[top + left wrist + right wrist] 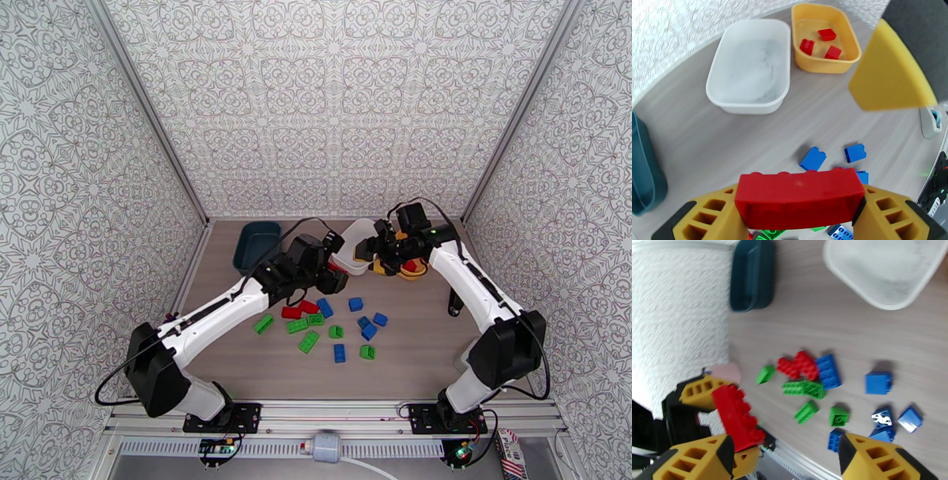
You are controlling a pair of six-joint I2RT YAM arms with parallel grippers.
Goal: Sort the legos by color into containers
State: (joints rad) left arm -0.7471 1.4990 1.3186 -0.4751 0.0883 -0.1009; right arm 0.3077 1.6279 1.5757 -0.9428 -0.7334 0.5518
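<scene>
Checking in from the remote station. The left gripper (800, 210) has its fingers about halfway closed and clamped on the two ends of a long red brick (800, 195), held up off the table (426, 355) just in front of the white tub (746, 105). The right gripper (395, 253) hangs over the table. Its wrist camera shows the fingers spread wide with nothing between them, so it's open and empty. There are three tubs in a row along the back: the teal tub (246, 254) on the left, the white one in the middle and the yellow one on the right. The yellow tub holds three red bricks (827, 34). Loose on the table I count two more red bricks (291, 313) lying side by side, six green bricks (308, 341) and six blue bricks (355, 304), all bunched in one patch between the two arms. That makes six reds in total: three in the tub, two on the table and one in the left gripper's grip.
</scene>
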